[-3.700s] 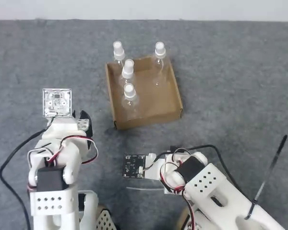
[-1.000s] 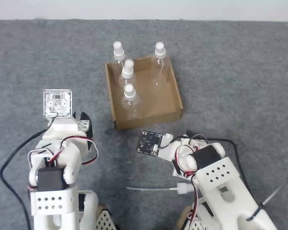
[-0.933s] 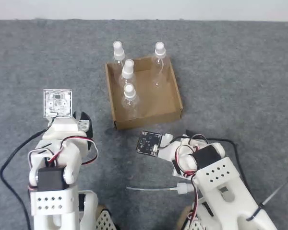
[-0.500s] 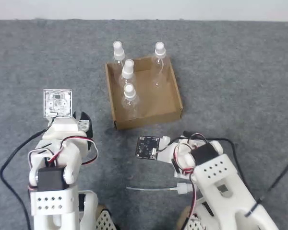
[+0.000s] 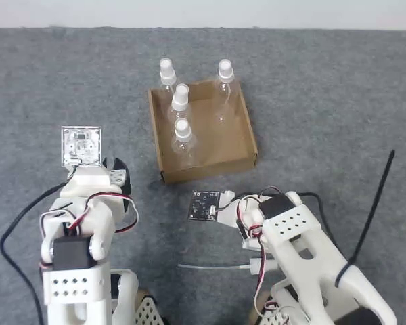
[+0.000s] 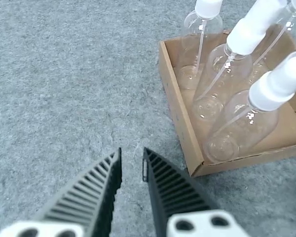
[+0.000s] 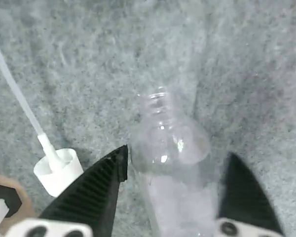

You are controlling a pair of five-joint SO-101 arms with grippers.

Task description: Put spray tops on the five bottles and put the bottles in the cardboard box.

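Note:
The cardboard box holds clear bottles with white spray tops, several in all. A fifth clear bottle lies uncapped on the grey carpet, its open neck pointing away from my right gripper. That gripper is open and straddles the bottle, one finger close to its side and the other a little apart. A loose white spray top with a long thin tube lies beside the bottle. My left gripper hovers over bare carpet left of the box, barely open and holding nothing.
The right arm covers the carpet in front of the box, and its black cable rises at the right. Grey carpet lies open on both sides of the box and behind it.
The right arm has swung away from the loose spray top, toward the box, then settled slightly left, uncovering the spray top on the carpet. The left arm and the box have not moved.

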